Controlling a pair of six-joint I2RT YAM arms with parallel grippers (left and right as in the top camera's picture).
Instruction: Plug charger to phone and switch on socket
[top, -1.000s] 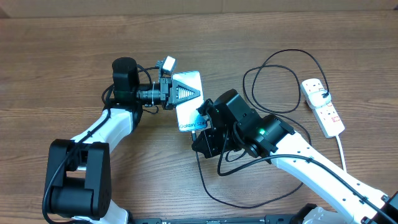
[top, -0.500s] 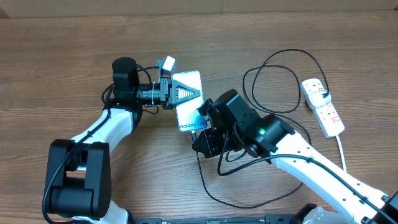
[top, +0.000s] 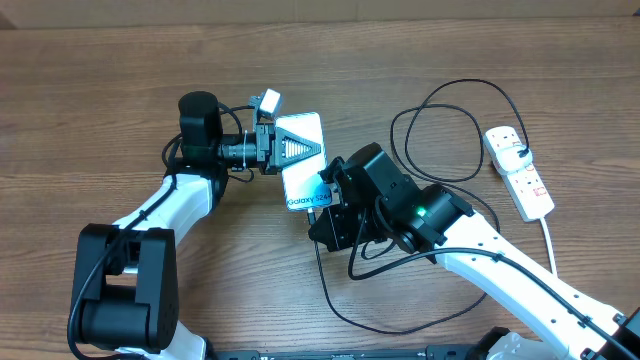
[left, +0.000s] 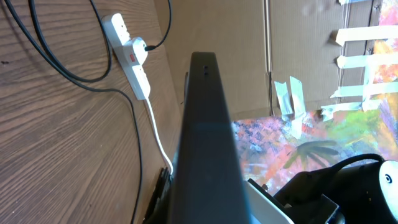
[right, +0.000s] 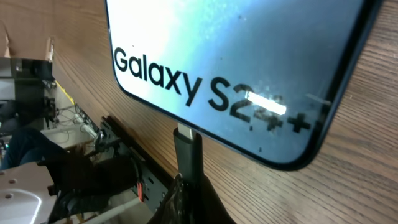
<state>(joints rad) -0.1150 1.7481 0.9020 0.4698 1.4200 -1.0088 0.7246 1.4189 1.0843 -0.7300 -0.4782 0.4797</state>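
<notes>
Change: almost nothing is moving over the last second; both arms are keeping their pose around the phone (top: 303, 188), near the middle of the bench (top: 100, 80).
Left tool (top: 292, 148): staying clamped on the phone's upper half and steadying it.
Right tool (right: 188, 188): pinched together on the connector of the charger (right: 187, 148), which is meeting the phone's lower edge. I cannot tell whether it is fully seated.
Meaning: the plug-in is probably finishing or stalling at the port. The socket (top: 520, 172) is lying well apart at the right, its switch not yet pressed.
Writing: the screen is showing "Galaxy S24+".
</notes>
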